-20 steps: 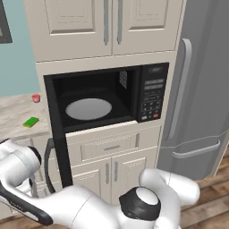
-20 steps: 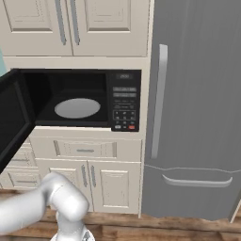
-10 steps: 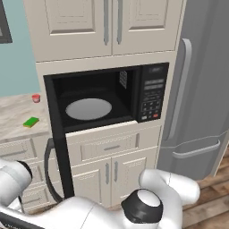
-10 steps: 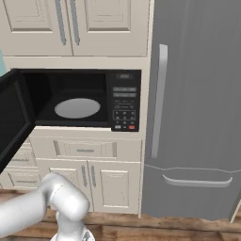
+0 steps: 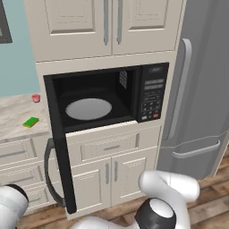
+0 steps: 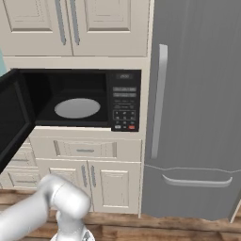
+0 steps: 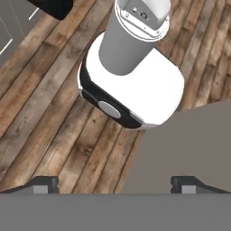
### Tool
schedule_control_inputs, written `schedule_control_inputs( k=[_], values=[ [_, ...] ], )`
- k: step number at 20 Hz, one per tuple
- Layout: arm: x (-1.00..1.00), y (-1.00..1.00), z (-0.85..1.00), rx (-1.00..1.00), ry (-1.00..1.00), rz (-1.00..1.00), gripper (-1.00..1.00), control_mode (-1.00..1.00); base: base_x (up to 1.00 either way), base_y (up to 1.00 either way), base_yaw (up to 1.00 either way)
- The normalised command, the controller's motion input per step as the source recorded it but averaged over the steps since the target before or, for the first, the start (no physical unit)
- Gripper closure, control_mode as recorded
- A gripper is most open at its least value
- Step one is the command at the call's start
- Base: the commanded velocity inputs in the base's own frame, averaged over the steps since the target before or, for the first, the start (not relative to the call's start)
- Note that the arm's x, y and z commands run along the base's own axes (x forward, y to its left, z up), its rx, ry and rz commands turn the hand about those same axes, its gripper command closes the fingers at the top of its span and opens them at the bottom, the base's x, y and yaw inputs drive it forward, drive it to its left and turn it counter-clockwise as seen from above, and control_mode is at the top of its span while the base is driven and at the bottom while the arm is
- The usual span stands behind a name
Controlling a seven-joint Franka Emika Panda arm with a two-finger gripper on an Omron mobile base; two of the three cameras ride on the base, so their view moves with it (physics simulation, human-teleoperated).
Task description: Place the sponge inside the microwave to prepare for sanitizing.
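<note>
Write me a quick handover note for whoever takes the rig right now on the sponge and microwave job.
Gripper: open, empty, pointing down at the wood floor.
Sponge: lies on the counter left of the microwave, near a small red cup; untouched.
Microwave: door swung open, white turntable bare.
Done: door opened.
Left: reach the sponge, grasp it, set it on the turntable.

Cream panelled upper cabinet doors (image 5: 112, 24) with long metal handles. Below, cream drawers and lower cabinet doors (image 6: 89, 176). To the right, tall grey fridge (image 6: 197, 108) with a vertical handle and a lower drawer pull. At far left, pale marbled worktop (image 5: 13, 118) beneath a pale teal wall (image 5: 18, 62); dark frame in the corner, possibly a window. Brown wooden plank floor (image 7: 40, 113).
</note>
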Motion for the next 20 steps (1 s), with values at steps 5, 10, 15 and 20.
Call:
schedule_control_inputs(
  k=[5, 10, 15, 20],
  values=[
    [-1.00, -0.45, 0.48, 0.09, -0.13, -0.01, -1.00, -1.00, 0.00, 0.00, 0.00],
    [-0.92, -0.70, 0.29, 0.05, -0.15, -0.09, -1.00, -1.00, 0.00, 0.00, 0.00],
    [-0.80, -0.80, 0.21, 0.07, -0.12, -0.13, -1.00, -1.00, 0.00, 0.00, 0.00],
    [-0.31, -0.96, 0.03, 0.13, -0.04, -0.11, -1.00, -1.00, 0.00, 0.00, 0.00]
  ],
)
